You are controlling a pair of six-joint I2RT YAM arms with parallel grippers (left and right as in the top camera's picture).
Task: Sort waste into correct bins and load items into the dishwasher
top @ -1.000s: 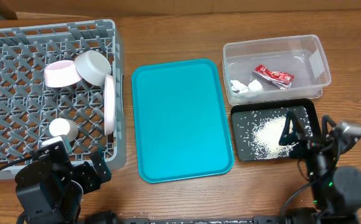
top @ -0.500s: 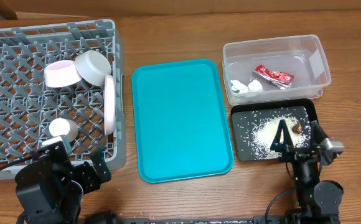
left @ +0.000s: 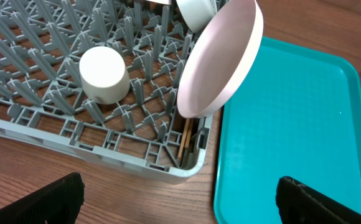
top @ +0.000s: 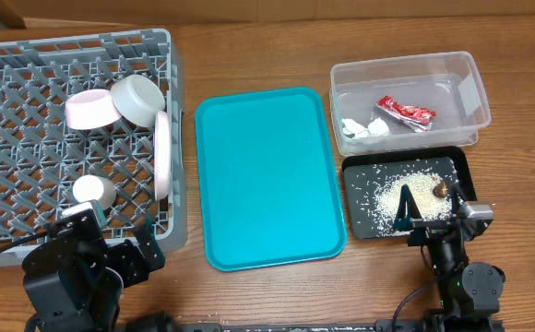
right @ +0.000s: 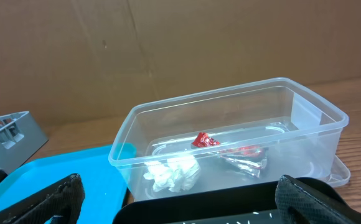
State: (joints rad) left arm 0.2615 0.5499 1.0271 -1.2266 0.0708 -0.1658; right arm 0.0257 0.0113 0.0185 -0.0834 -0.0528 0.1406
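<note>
The grey dish rack [top: 28, 55] holds the pink bowl [top: 90, 109], grey-green bowl [top: 138, 98], white plate [top: 162, 155] on edge, and white cup [top: 93, 191]. Chopsticks [left: 185, 138] lie in its front corner. The clear tub [top: 403, 61] holds the red wrapper [top: 404, 112] and napkin [top: 365, 128]. The black tray [top: 461, 159] holds rice [top: 392, 198] and a brown scrap [top: 440, 189]. My right gripper [top: 431, 210] is open and empty at the tray's front edge. My left gripper [top: 111, 242] is open and empty just in front of the rack.
A large teal tray [top: 267, 175] lies between the rack and the bins with nothing on it. The right wrist view shows the tub [right: 230, 118] just beyond the black tray [right: 199, 208]. A cardboard wall stands behind the table.
My right arm has come down at the black tray's front edge. The brown scrap now shows on the tray. The left arm has not moved.
</note>
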